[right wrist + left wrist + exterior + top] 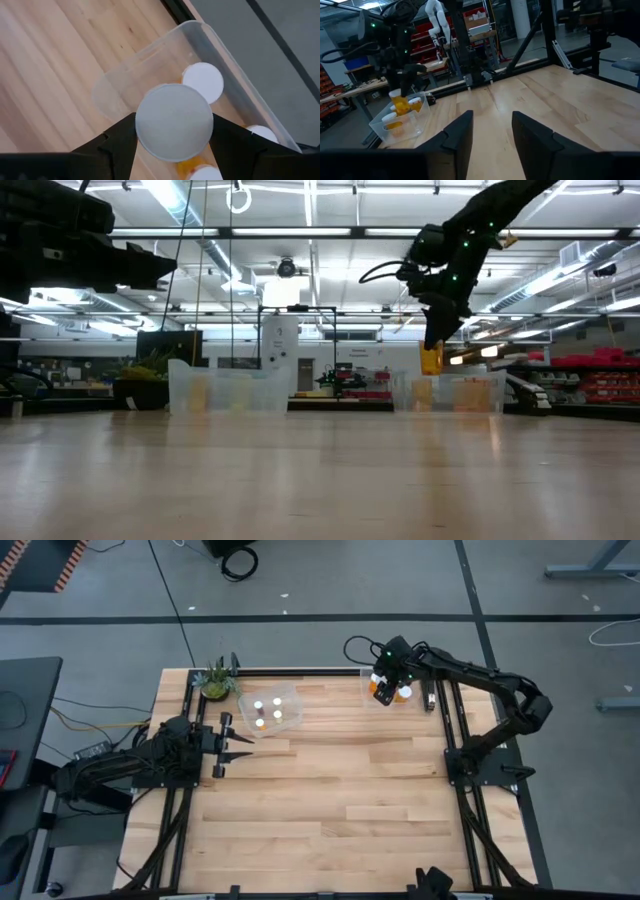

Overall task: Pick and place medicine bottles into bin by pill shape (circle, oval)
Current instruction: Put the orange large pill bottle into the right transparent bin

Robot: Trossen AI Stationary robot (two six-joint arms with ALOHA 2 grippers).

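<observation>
Orange-bodied, white-capped bottle [174,122] hangs clamped in the right pincer [383,688] above the clear bin [150,65] at one o'clock, apparently for dropping in; left pincer [490,135] waits part open at nine o'clock.

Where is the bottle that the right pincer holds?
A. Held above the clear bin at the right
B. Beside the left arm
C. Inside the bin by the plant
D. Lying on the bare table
A: the right pincer grips an orange bottle hanging over the right clear bin, with capped bottles already inside.
</observation>
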